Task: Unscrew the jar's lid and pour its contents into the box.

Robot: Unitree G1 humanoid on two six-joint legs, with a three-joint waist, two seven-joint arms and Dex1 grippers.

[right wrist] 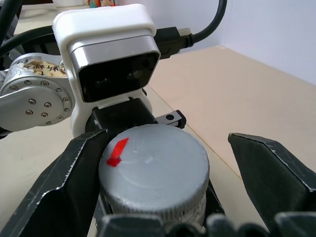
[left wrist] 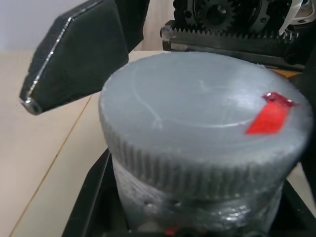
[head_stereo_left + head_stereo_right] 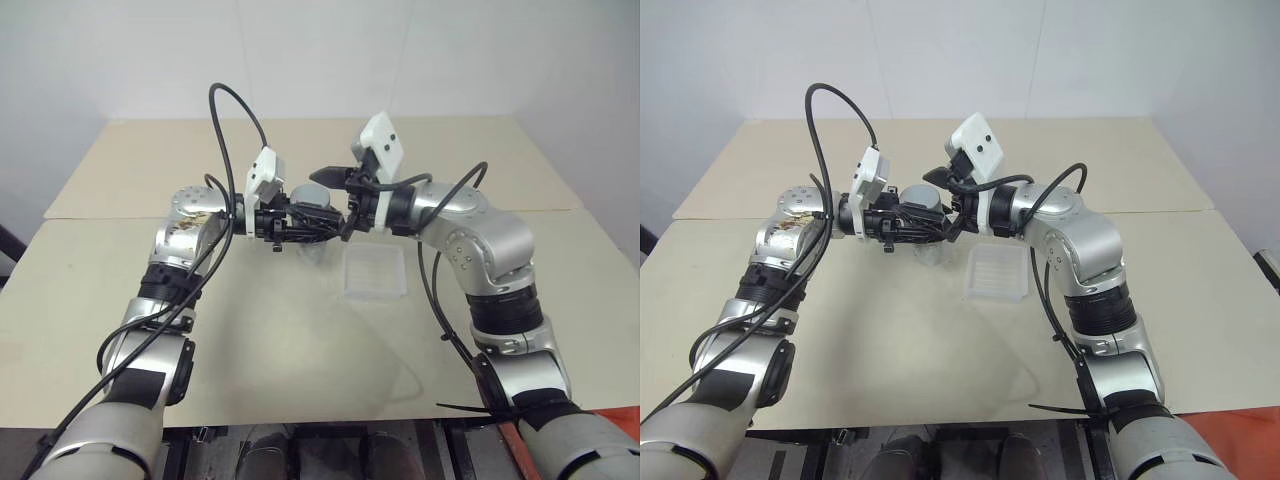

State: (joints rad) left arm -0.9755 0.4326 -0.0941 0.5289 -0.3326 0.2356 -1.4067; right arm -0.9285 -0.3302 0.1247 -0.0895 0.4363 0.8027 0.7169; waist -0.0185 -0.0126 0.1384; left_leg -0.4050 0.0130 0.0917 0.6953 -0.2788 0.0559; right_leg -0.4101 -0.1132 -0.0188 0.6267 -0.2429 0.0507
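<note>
One jar (image 2: 197,207), clamped in the left gripper (image 3: 300,225); one lid (image 1: 153,170) between the wide-open right gripper (image 1: 163,163) fingers. One clear box (image 3: 374,272) below, beside.

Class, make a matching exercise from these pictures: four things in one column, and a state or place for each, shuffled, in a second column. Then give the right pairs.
Things:
1. lid
2. box
3. left pincer
4. right pincer

States or places:
A. lies on the table, nothing in it
B. shut on the jar
C. open, its fingers either side of the lid
D. silver-grey with a red mark, on the jar

Pairs: 1-D, 2-A, 3-B, 4-C
</note>
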